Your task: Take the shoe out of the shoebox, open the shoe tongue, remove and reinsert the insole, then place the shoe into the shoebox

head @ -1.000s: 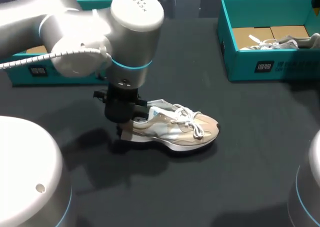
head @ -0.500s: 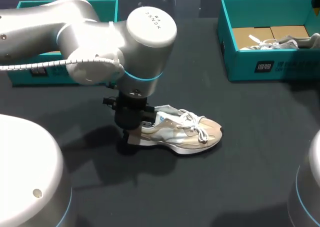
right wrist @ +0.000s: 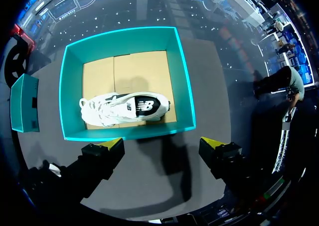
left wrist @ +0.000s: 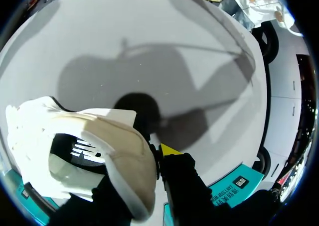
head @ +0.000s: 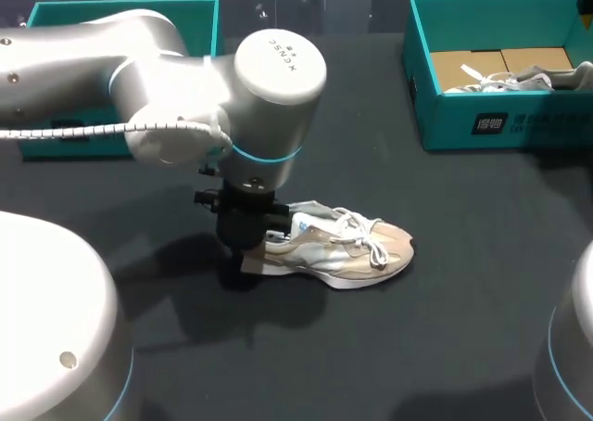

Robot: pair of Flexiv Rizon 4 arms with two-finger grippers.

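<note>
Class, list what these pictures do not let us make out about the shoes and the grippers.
Insole: in the head view, the left gripper and the shoe upper hide the inside.
Second shoe: in the head view, the shoebox wall and the picture's edge cut it off.
Right gripper: outside the head view.

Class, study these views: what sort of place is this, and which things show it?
Probably a robot test bench rather than a shop: the left arm over a dark table, its left gripper holding a sneaker by the heel, and a teal shoebox with a second shoe inside.
</note>
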